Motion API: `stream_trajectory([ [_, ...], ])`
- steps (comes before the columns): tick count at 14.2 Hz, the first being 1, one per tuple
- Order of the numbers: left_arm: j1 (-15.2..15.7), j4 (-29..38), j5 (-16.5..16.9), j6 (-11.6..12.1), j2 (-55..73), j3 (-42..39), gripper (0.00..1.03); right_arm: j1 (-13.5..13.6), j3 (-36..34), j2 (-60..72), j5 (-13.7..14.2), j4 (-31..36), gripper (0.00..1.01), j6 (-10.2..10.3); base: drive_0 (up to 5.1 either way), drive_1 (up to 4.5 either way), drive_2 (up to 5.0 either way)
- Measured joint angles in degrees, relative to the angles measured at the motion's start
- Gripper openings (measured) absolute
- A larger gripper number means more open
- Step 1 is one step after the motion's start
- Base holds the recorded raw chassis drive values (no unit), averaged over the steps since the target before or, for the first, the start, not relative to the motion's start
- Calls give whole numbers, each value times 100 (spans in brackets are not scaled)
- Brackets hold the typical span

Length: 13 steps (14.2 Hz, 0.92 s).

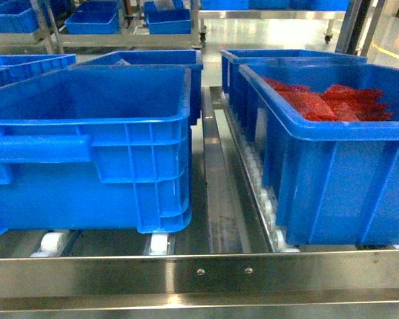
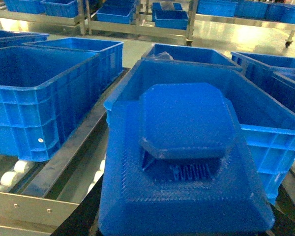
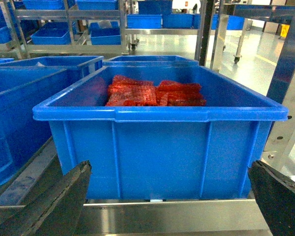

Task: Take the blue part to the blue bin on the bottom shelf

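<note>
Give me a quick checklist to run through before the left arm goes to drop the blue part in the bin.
1. Grip on the blue part: it fills the left wrist view and the fingers are hidden. Cannot tell.
2. The blue bin on the bottom shelf is open, with nothing seen inside. Ok.
3. Part clear above the bin's near rim: the part hides the rim. Cannot tell.
4. Wrong crate apart: the crate with red mesh bags stands to the right, with a gap between. Ok.
5. Right gripper out of the way: open, facing the red-bag crate. Ok.
</note>
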Motion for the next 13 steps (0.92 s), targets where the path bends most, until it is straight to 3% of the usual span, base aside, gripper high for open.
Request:
stream_trajectory([
  [5, 0, 0, 0, 0, 0, 0, 43, 0, 0, 0, 0, 0, 98, 0, 0, 0, 0],
  [13, 0, 0, 0, 0, -4, 0, 43, 0, 0, 0, 0, -2, 98, 0, 6, 414, -401],
])
